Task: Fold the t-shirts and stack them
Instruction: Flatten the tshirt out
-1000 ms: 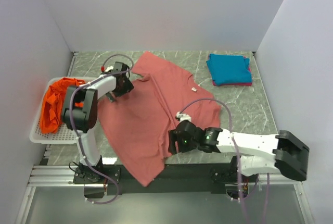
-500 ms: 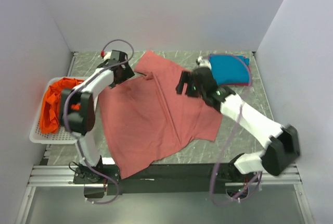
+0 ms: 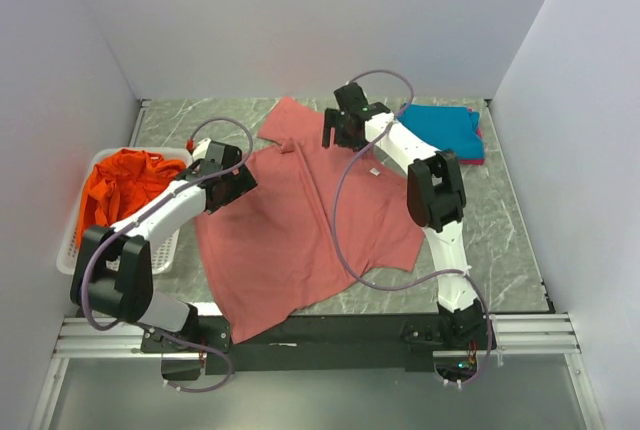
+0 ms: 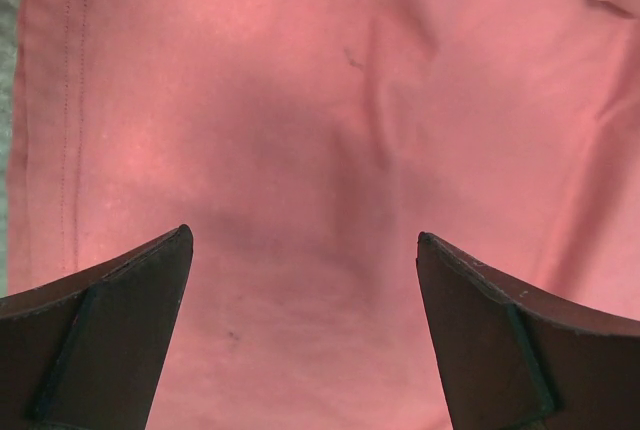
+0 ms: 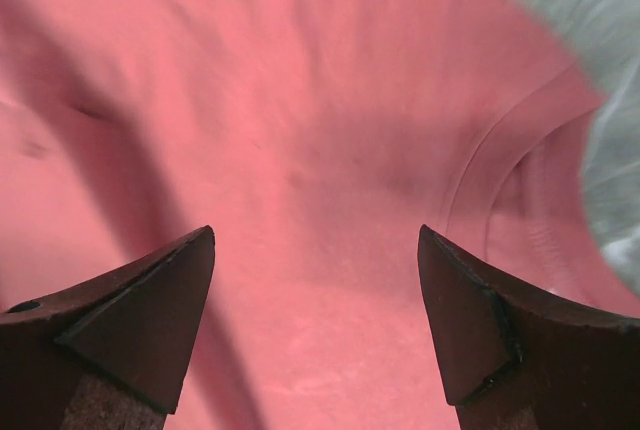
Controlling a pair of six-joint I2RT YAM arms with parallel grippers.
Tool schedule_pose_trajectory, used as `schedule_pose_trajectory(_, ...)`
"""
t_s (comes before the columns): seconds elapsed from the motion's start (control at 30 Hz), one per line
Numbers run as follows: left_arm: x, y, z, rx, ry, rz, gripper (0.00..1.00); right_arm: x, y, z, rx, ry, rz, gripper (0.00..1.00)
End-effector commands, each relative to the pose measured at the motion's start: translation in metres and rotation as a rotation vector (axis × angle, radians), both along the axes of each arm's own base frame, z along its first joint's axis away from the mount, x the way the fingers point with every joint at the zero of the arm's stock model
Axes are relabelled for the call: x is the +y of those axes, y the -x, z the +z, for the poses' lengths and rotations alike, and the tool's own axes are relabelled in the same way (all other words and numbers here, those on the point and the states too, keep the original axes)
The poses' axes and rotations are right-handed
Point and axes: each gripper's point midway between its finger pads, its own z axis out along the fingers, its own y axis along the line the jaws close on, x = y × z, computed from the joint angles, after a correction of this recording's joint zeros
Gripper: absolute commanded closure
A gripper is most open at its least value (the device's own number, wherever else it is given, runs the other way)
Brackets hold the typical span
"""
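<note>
The salmon-red t-shirt (image 3: 300,220) lies spread across the middle of the table, its lower corner hanging over the near edge. My left gripper (image 3: 230,185) hovers open over the shirt's left side; in the left wrist view (image 4: 303,240) only salmon cloth shows between the fingers. My right gripper (image 3: 335,130) stands open over the shirt's far part near the collar (image 5: 520,200), with nothing between its fingers (image 5: 315,235). A folded teal-blue t-shirt (image 3: 440,130) rests on a magenta one (image 3: 478,158) at the back right. The orange t-shirt (image 3: 120,185) lies crumpled in the basket.
A white mesh basket (image 3: 72,250) stands at the left edge of the table. White walls close in the left, back and right sides. Grey marbled tabletop (image 3: 490,230) shows to the right of the salmon shirt.
My right arm swung from the near edge across to the shirt's far collar area, its jaws opening wider. My left gripper went toward the back, then returned nearer. The shirt now lies flatter.
</note>
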Motion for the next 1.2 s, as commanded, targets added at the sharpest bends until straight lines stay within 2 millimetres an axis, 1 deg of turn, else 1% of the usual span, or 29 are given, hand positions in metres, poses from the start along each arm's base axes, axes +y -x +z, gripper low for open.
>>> schedule_pose_trajectory(0.0,0.001,-0.012,0.006,-0.031,0.002,0.028,0.01,0.002,0.011,0.0,0.059,-0.007,0.035,0.12)
schedule_pose_trajectory(0.13,0.005,-0.019,-0.01,0.006,-0.022,0.042,0.0,-0.013,0.021,-0.026,0.121,-0.002,-0.002,0.12)
schedule_pose_trajectory(0.17,0.007,-0.02,-0.013,0.016,-0.022,0.044,0.01,-0.024,0.028,-0.035,0.149,0.004,-0.02,0.12)
schedule_pose_trajectory(0.2,0.007,-0.024,-0.014,0.017,-0.021,0.044,0.01,-0.028,0.029,-0.038,0.15,0.0,-0.028,0.12)
schedule_pose_trajectory(0.23,0.01,-0.025,-0.023,0.041,-0.021,0.052,0.01,-0.034,0.032,-0.041,0.16,-0.005,-0.045,0.12)
schedule_pose_trajectory(0.3,0.011,-0.032,-0.028,0.053,-0.021,0.053,0.0,-0.052,0.038,-0.047,0.166,-0.01,-0.08,0.12)
schedule_pose_trajectory(0.33,0.015,-0.034,-0.036,0.078,-0.027,0.064,0.01,-0.057,0.041,-0.041,0.155,-0.025,-0.09,0.12)
schedule_pose_trajectory(0.37,0.016,-0.036,-0.04,0.087,-0.028,0.063,0.01,-0.066,0.048,-0.053,0.173,-0.021,-0.107,0.12)
schedule_pose_trajectory(0.43,0.019,-0.046,-0.046,0.104,-0.034,0.069,0.01,-0.08,0.053,-0.05,0.179,-0.043,-0.136,0.13)
schedule_pose_trajectory(0.47,0.018,-0.053,-0.043,0.099,-0.034,0.062,0.01,-0.089,0.062,-0.06,0.2,-0.036,-0.156,0.13)
schedule_pose_trajectory(0.5,0.019,-0.057,-0.051,0.118,-0.041,0.061,0.01,-0.1,0.064,-0.06,0.198,-0.04,-0.184,0.13)
schedule_pose_trajectory(0.53,0.02,-0.061,-0.053,0.122,-0.047,0.06,0.01,-0.111,0.075,-0.064,0.212,-0.038,-0.212,0.13)
schedule_pose_trajectory(0.57,0.02,-0.065,-0.055,0.129,-0.051,0.06,0.01,-0.112,0.075,-0.062,0.198,-0.068,-0.223,0.13)
schedule_pose_trajectory(0.6,0.019,-0.076,-0.058,0.132,-0.057,0.049,0.01,-0.114,0.078,-0.062,0.194,-0.098,-0.227,0.13)
schedule_pose_trajectory(0.63,0.02,-0.081,-0.061,0.14,-0.062,0.047,0.01,-0.123,0.078,-0.053,0.172,-0.13,-0.262,0.14)
schedule_pose_trajectory(0.67,0.02,-0.086,-0.064,0.15,-0.072,0.042,0.01,-0.135,0.086,-0.059,0.178,-0.095,-0.306,0.14)
schedule_pose_trajectory(0.73,0.017,-0.107,-0.071,0.164,-0.084,0.025,0.0,-0.15,0.091,-0.053,0.17,-0.059,-0.347,0.14)
schedule_pose_trajectory(0.77,0.014,-0.129,-0.057,0.124,-0.09,0.014,0.01,-0.154,0.095,-0.053,0.176,-0.044,-0.355,0.14)
schedule_pose_trajectory(0.8,0.014,-0.131,-0.076,0.179,-0.104,0.007,0.01,-0.156,0.097,-0.051,0.171,-0.046,-0.359,0.14)
schedule_pose_trajectory(0.83,0.012,-0.14,-0.077,0.178,-0.106,-0.001,0.01,-0.161,0.103,-0.05,0.176,-0.048,-0.372,0.14)
schedule_pose_trajectory(0.87,0.007,-0.164,-0.06,0.131,-0.096,-0.011,0.01,-0.164,0.105,-0.048,0.169,-0.052,-0.383,0.14)
schedule_pose_trajectory(0.9,0.004,-0.167,-0.077,0.174,-0.098,-0.027,0.0,-0.166,0.11,-0.048,0.171,-0.057,-0.39,0.14)
schedule_pose_trajectory(0.93,0.0,-0.176,-0.077,0.166,-0.092,-0.039,0.0,-0.17,0.119,-0.048,0.174,-0.056,-0.394,0.14)
schedule_pose_trajectory(0.97,-0.005,-0.197,-0.062,0.114,-0.082,-0.048,0.01,-0.172,0.121,-0.048,0.166,-0.058,-0.399,0.14)
schedule_pose_trajectory(1.0,-0.011,-0.201,-0.074,0.133,-0.065,-0.07,0.01,-0.174,0.124,-0.047,0.161,-0.057,-0.401,0.14)
schedule_pose_trajectory(1.03,-0.013,-0.205,-0.074,0.133,-0.059,-0.081,0.0,-0.176,0.129,-0.046,0.155,-0.055,-0.396,0.14)
schedule_pose_trajectory(1.07,-0.017,-0.218,-0.062,0.099,-0.049,-0.09,0.01,-0.176,0.126,-0.042,0.131,-0.062,-0.385,0.14)
schedule_pose_trajectory(1.1,-0.02,-0.221,-0.062,0.097,-0.043,-0.098,0.01,-0.176,0.125,-0.039,0.119,-0.055,-0.372,0.14)
schedule_pose_trajectory(1.17,-0.022,-0.226,-0.044,0.067,-0.036,-0.107,0.01,-0.177,0.121,-0.025,0.084,-0.049,-0.35,0.14)
